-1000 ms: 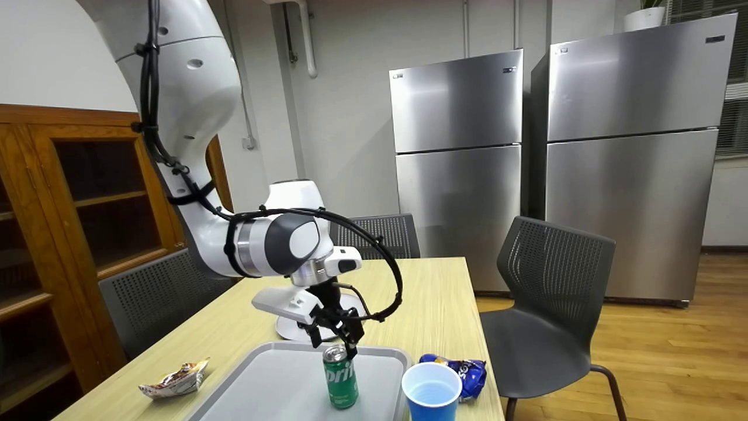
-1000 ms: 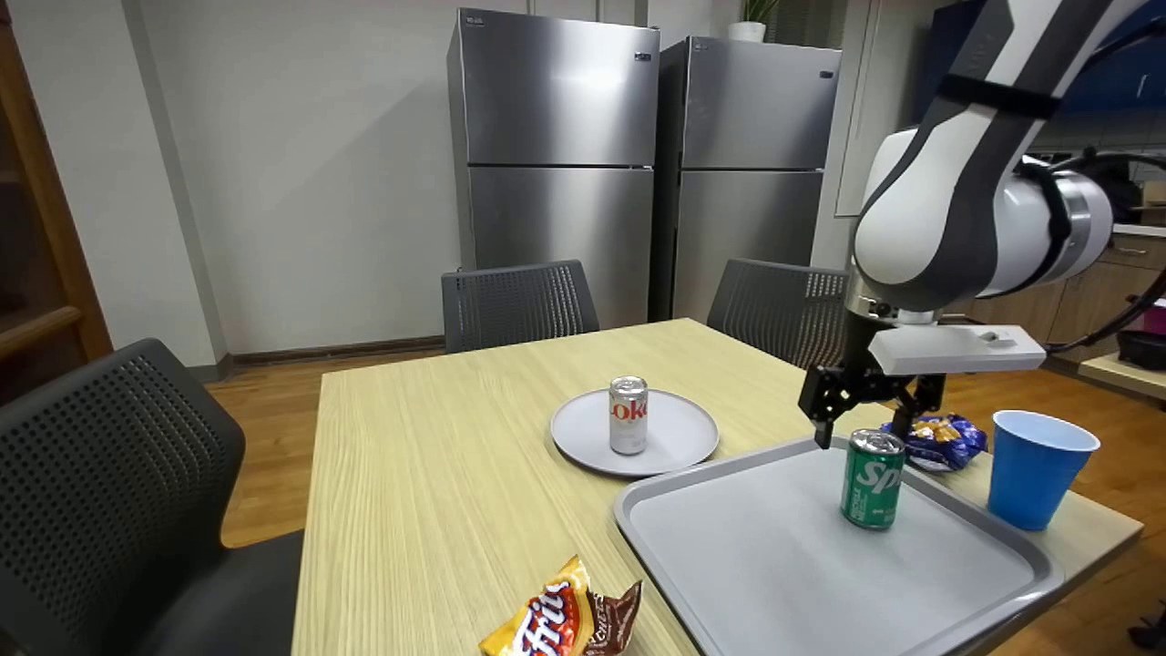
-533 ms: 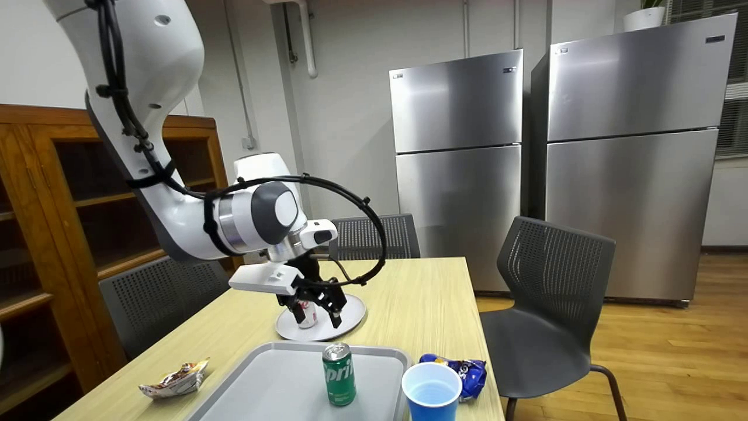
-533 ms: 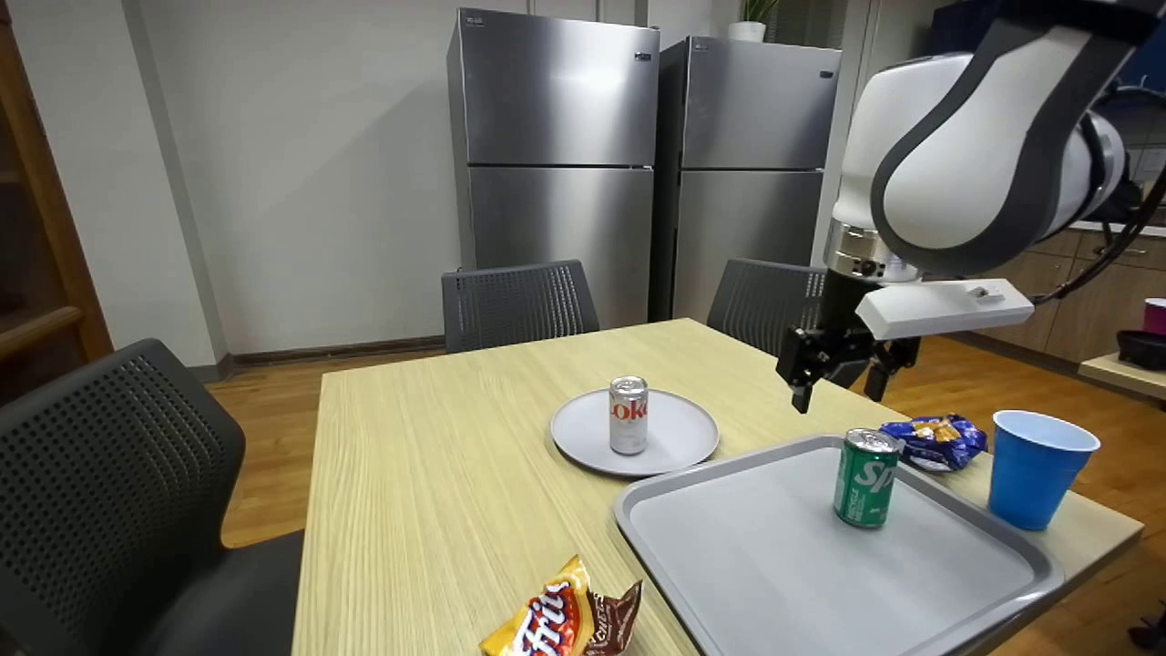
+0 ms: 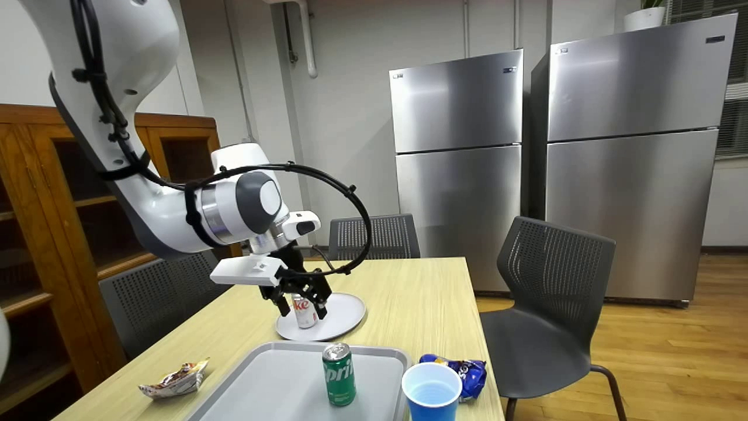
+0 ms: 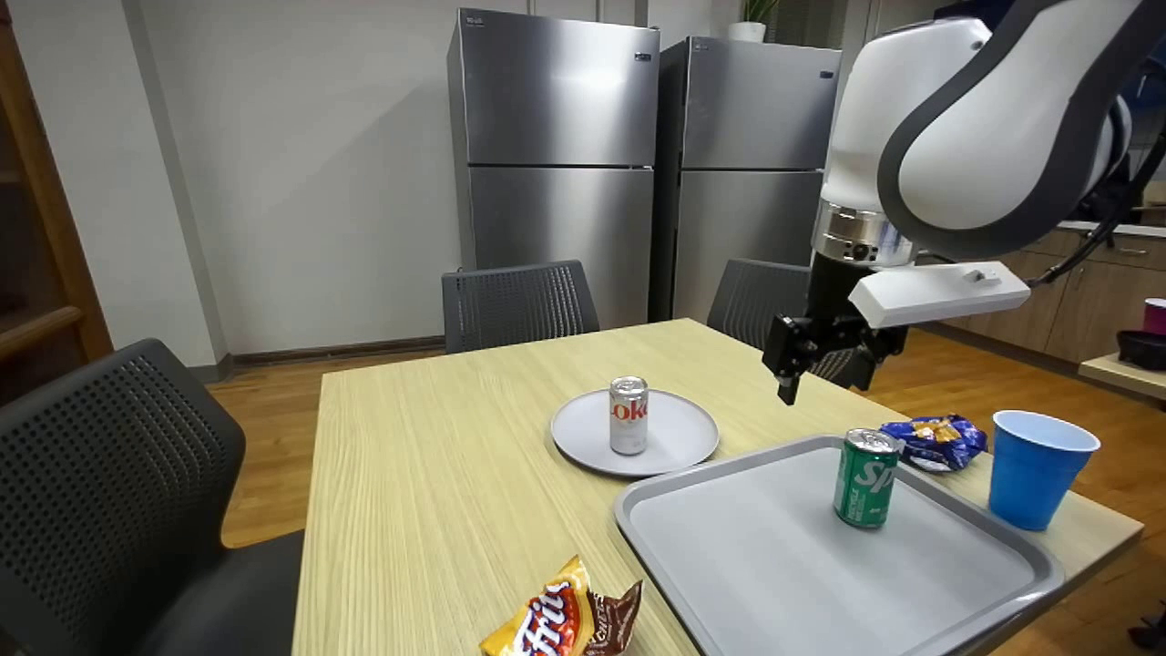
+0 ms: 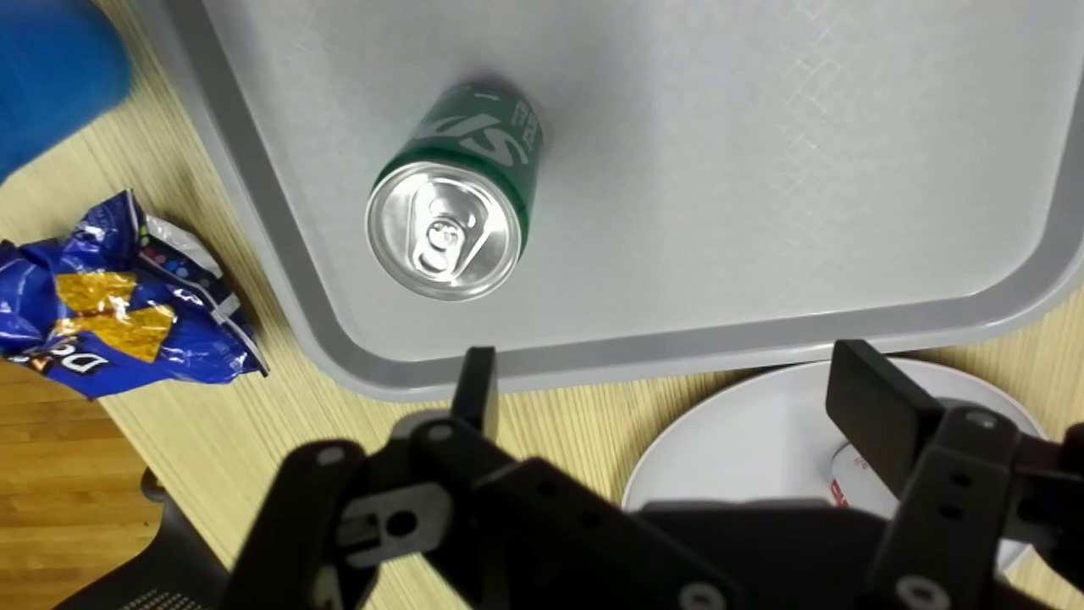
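Note:
My gripper is open and empty, its fingers wide apart. In the exterior views the gripper hangs in the air above the table, higher than the cans. A green Sprite can stands upright on the grey tray; in the wrist view the can lies ahead of the fingertips, apart from them. A silver Coke can stands upright on a round grey plate behind the tray. In the wrist view the Coke can is partly hidden by a finger.
A blue cup and a blue chip bag stand beside the tray near the table edge. A Fritos bag lies on the table at the tray's opposite side. Dark chairs surround the table; two steel fridges stand behind.
My gripper has risen from close to the green can's top and moved away from it, to the left in both exterior views. The green can has shifted very slightly and stays on the tray.

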You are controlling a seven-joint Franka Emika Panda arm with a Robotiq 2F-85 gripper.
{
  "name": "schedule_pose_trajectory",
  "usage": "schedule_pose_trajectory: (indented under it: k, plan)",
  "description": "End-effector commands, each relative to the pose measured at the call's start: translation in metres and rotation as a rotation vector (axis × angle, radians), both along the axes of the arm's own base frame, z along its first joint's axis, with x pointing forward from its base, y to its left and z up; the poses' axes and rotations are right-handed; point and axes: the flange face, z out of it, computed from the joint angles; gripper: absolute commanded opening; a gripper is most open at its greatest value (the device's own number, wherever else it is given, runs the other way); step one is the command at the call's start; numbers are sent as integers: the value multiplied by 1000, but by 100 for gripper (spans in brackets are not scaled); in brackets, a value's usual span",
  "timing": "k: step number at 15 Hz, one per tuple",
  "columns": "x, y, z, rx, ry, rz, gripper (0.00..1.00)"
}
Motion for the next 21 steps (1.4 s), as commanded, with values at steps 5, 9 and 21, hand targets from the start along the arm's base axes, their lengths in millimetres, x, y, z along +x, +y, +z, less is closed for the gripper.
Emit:
schedule_pose_trajectory:
  k: [5, 9, 21]
  plan:
    - [0, 0, 0, 0, 0, 0, 100]
    - [3, -1, 4, -17, -23, -6, 100]
    - [40, 36, 24, 0, -104, 94, 100]
